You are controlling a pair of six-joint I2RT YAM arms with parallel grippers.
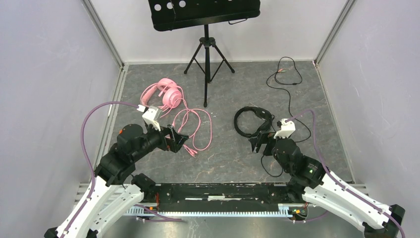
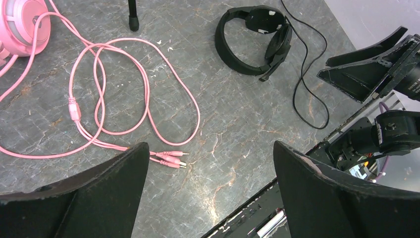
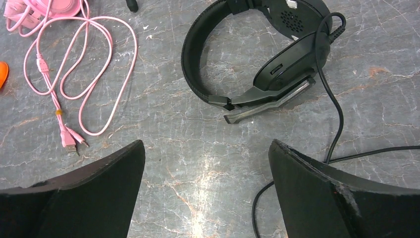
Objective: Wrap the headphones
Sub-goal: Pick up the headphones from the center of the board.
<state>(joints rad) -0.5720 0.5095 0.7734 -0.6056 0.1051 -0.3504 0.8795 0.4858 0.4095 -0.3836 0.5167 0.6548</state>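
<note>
Desk [image 1: 228, 161]: a grey, marble-patterned surface walled in by pale panels; everything below lies on it.
Pink headphones [image 1: 171, 97]: a pink over-ear pair with round padded cups, lying at the far left of the desk.
Pink cable [image 2: 74, 110]: a long pink lead that sprawls in loose loops from the cups toward the middle of the desk and ends in three pink plugs [image 2: 171, 159].
Left pincer [image 1: 181, 140]: released, its black fingers [image 2: 99, 198] spread wide with nothing between them. The pink headphones sit just beyond and to its left. In the wrist view the plugs show just beside one fingertip (whether they touch it cannot be told), and the loops lie ahead of the gap.
Black headphones [image 3: 292, 54]: a smaller black pair with a broad curved band, lying right of centre with a grey-edged bar jutting below one cup.
Black cable [image 3: 341, 116]: a thin black lead that leaves that cup and trails toward the near edge; another stretch curls by the far right corner.
Right pincer [image 1: 257, 144]: also released, fingers [image 3: 322, 198] wide apart and empty. The black headphones lie just ahead of the gap, clear of both tips, and the black cable passes beside one finger.
Music stand [image 1: 218, 12]: a black tripod stand with a perforated tray at the far edge, one foot near the pink loops.
</note>
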